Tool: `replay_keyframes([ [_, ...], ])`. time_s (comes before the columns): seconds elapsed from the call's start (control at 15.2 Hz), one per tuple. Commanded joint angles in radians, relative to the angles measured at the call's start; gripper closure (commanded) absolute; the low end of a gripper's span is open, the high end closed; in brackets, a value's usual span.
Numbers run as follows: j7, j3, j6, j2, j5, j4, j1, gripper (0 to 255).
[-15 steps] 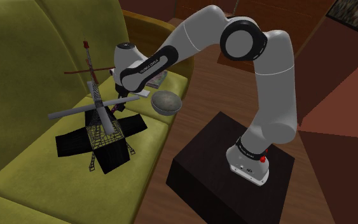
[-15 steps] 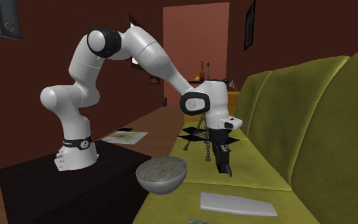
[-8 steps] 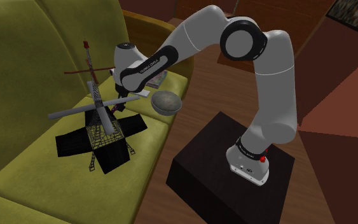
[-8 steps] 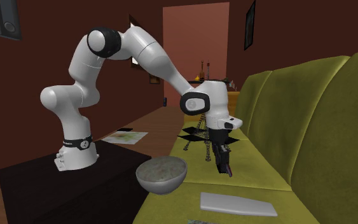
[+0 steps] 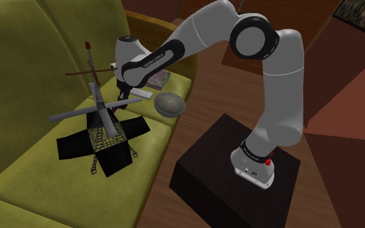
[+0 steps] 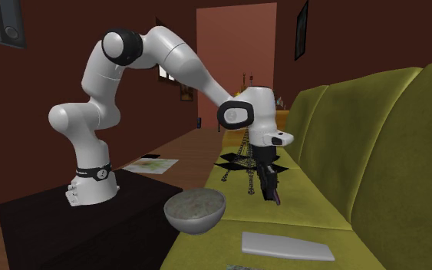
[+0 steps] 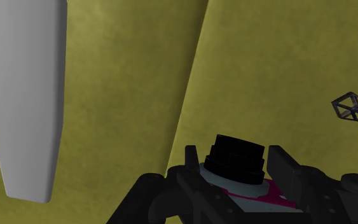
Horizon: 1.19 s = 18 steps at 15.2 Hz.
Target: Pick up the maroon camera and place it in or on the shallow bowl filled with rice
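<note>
The maroon camera (image 7: 247, 189), with a black lens (image 7: 236, 159) and a pale ring, sits clasped between my two black fingers (image 7: 193, 167). My gripper (image 6: 270, 192) is shut on it and hangs a little above the olive sofa seat (image 6: 306, 218); a sliver of maroon (image 6: 276, 199) shows at the fingertips. The shallow grey bowl of rice (image 6: 195, 209) stands at the seat's front edge, toward the second exterior view's left of the gripper. In the shoulder view the bowl (image 5: 169, 103) lies just right of my hand (image 5: 125, 83).
A flat grey slab (image 6: 287, 245) lies on the seat near the bowl, also seen as the slab (image 7: 25, 95). A black wireframe windmill model (image 5: 100, 129) stands on the cushion beside the gripper. Books (image 5: 158, 79) lie farther along. The dark stand (image 5: 233, 168) sits on the wood floor.
The arm has risen and the gripper has lifted a little off the seat, with the camera still between the fingers. The bowl and slab have not moved.
</note>
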Motion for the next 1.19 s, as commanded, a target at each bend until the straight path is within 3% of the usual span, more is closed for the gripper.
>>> replay_keyframes([
  [0.0, -0.002, 0.003, -0.021, -0.022, 0.003, -0.001, -0.002, 255],
  [1.12, -0.012, 0.016, -0.198, -0.146, 0.025, 0.053, -0.012, 255],
])
